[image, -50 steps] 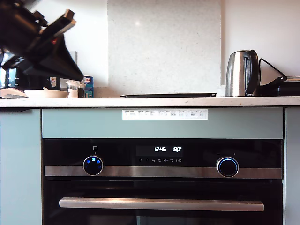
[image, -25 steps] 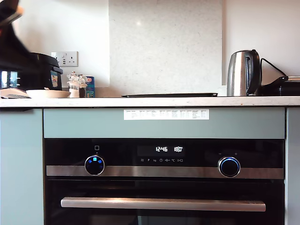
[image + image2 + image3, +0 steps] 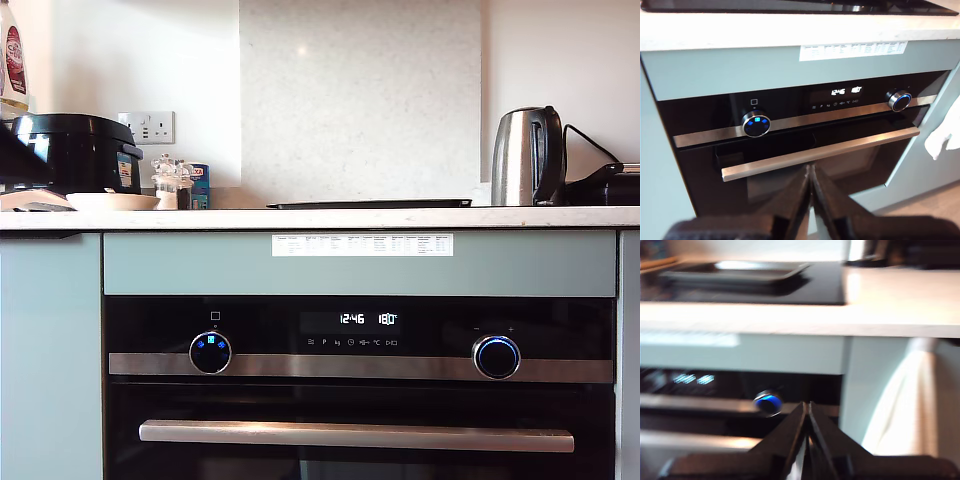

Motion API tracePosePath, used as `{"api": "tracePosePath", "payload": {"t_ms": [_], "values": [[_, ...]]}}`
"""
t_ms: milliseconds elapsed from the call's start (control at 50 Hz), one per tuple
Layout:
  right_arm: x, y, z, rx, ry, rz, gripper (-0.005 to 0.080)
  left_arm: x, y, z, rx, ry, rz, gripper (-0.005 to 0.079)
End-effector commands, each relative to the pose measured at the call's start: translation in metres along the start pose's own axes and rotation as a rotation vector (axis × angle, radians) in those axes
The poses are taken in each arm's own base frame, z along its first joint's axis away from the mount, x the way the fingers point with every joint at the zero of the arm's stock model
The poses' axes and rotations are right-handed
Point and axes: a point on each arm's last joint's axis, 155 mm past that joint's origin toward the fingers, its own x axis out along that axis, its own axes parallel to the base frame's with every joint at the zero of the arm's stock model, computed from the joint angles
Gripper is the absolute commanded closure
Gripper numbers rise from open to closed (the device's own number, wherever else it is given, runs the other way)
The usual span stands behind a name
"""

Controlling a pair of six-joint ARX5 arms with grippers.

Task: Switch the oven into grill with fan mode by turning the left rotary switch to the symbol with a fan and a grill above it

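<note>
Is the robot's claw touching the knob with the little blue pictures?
No, my first gripper hangs shut, well back from the left knob.

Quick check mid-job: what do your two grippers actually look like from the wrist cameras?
My first gripper has matte black fingers, long tapered wedges on a broad black base. My second gripper looks the same: black, pointed fingers, somewhat blurred. No cables or markings show on either.
</note>
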Motion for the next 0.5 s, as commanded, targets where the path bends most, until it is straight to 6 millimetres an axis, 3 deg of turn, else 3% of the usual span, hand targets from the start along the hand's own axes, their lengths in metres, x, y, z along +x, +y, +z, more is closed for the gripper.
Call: {"api": "tracePosePath", "payload": {"t_ms": [0, 120, 480], "values": [[0.002, -0.005, -0.014, 0.005, 0.024, -0.009, 0.0765, -0.002, 0.005, -0.012, -0.01, 0.009, 0.012, 0.0765], [0.002, -0.016, -0.027, 0.035, 0.04, -0.036, 0.0764, -0.007, 0.015, -0.012, -0.037, -0.019, 0.05, 0.0765], [0.0, 0.006, -0.037, 0.022, 0.054, 0.099, 0.0765, -0.027, 0.05, -0.017, -0.128, -0.095, 0.175, 0.0765]]}}
